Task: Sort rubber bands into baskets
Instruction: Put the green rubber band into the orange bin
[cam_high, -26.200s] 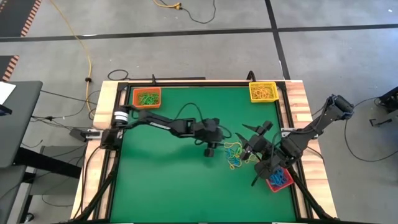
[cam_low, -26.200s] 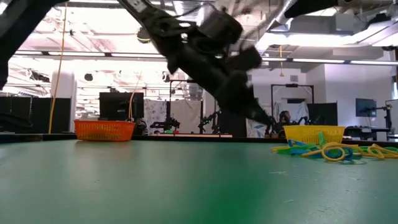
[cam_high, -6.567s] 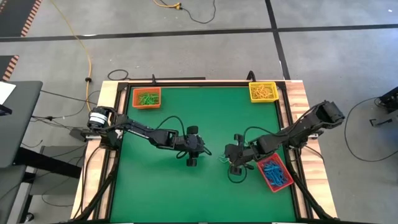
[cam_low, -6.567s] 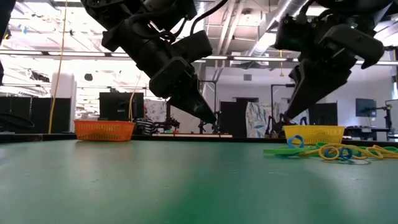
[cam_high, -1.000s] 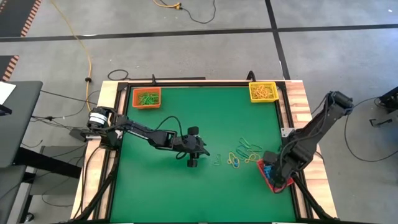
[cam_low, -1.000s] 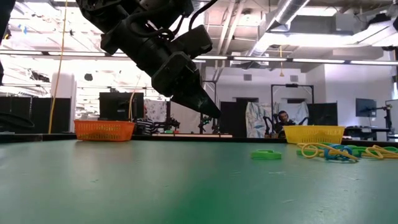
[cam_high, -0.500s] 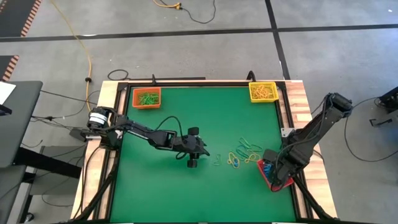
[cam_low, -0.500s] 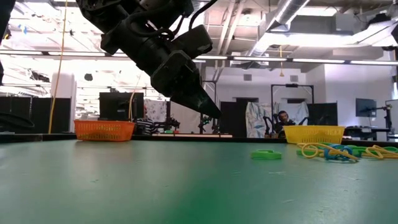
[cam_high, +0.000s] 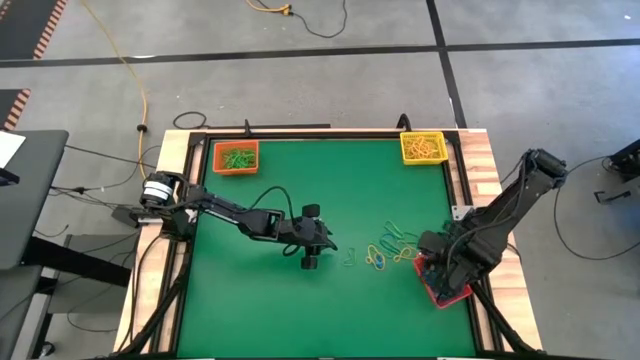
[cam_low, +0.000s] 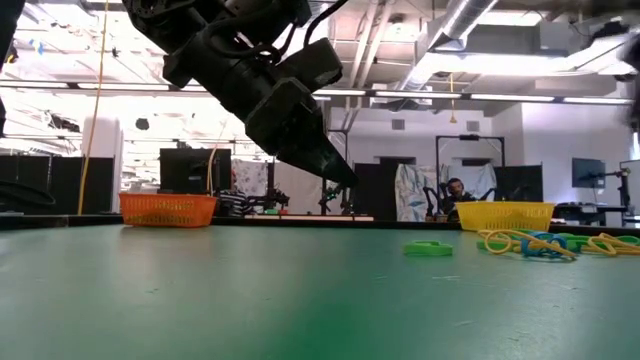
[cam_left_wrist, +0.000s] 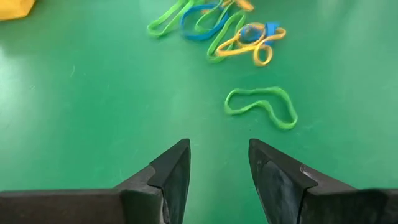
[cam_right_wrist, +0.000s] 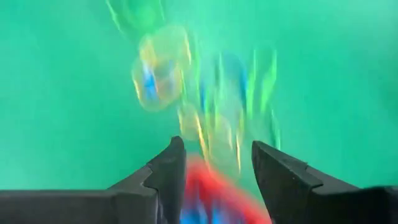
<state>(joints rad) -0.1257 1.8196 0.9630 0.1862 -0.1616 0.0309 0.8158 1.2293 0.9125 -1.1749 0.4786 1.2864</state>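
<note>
No text, label, brand, number or sign can be read anywhere here.

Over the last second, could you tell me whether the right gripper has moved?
Yes. The right gripper has shifted slightly but is still over the red basket.

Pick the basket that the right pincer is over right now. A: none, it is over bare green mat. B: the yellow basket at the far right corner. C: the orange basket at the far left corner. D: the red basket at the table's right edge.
D: in the high view the right pincer sits at the red basket on the table's right edge, with its fingers open and nothing between them.
</note>
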